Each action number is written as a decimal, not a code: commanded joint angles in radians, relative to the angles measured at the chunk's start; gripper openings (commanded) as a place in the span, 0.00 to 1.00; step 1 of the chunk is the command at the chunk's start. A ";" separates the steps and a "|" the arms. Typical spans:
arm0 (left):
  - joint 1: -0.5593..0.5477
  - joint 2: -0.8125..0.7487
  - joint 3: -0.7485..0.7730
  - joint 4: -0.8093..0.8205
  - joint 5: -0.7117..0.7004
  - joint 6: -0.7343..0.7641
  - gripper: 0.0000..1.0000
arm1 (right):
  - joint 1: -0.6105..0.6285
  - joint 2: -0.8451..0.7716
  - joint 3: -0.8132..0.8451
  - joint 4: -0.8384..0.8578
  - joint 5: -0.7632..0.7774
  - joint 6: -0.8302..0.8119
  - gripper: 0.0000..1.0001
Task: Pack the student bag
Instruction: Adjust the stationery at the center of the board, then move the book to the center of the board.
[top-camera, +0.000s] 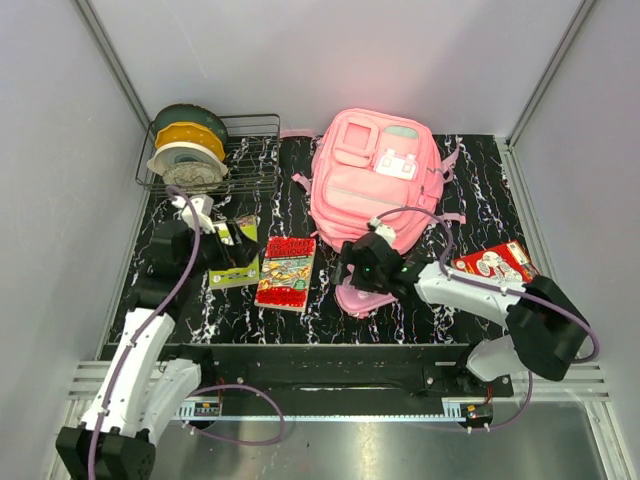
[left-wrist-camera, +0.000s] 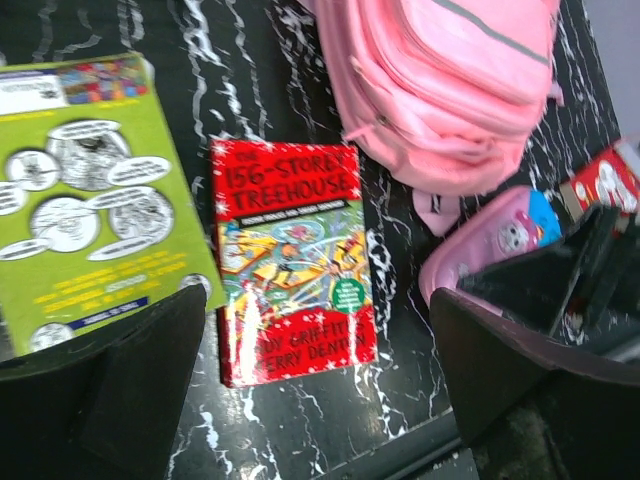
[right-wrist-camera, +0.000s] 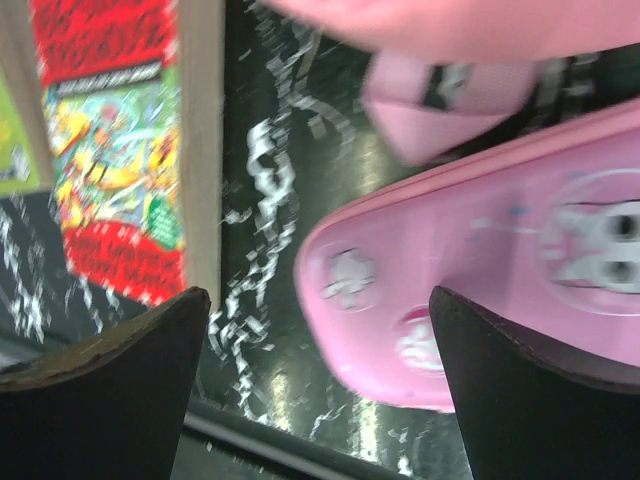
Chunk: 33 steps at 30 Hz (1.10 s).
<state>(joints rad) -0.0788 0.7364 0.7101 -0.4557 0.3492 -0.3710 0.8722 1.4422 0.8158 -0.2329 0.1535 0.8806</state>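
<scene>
Down at the near edge, both arms reach out over the black marbled worktop (top-camera: 480, 200), and both hands hang with their fingers spread wide and nothing in them. The left hand (left-wrist-camera: 315, 330) hovers well above the gap between a green book (left-wrist-camera: 80, 190) and a red book (left-wrist-camera: 290, 260), which lie flat side by side, covers up, so either could be picked up. It looks lined up nearer the red one. On the right, the right hand (right-wrist-camera: 318, 310) is tipped down over the rounded end of a pink pencil case (right-wrist-camera: 480, 290). One finger is over bare worktop and the other over the case itself, so I'd call that a pick being set up, with no contact yet. A red booklet (top-camera: 492, 263) lies further right, partly under that arm. Just beyond the pencil case, almost touching it, the student bag (top-camera: 375, 185) lies flat in the far middle of the worktop, pockets and white clasp facing up. I can't make out an open mouth from here, so nothing looks packed, and opening it may have to come first. In the far left corner stands a wire rack (top-camera: 250, 150) holding plates and bowls, well clear of the action.
</scene>
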 joint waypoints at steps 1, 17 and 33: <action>-0.166 0.032 0.012 0.052 -0.102 -0.046 0.99 | -0.134 -0.078 -0.108 -0.184 0.058 0.015 1.00; -0.651 0.475 -0.009 0.506 -0.159 -0.281 0.99 | -0.190 -0.425 0.065 -0.439 0.374 -0.040 1.00; -0.694 0.825 0.086 0.479 -0.301 -0.301 0.99 | -0.214 -0.437 0.037 -0.419 0.256 -0.015 1.00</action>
<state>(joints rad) -0.7712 1.5551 0.7536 0.0429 0.1631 -0.6640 0.6624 1.0016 0.8486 -0.6636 0.4393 0.8467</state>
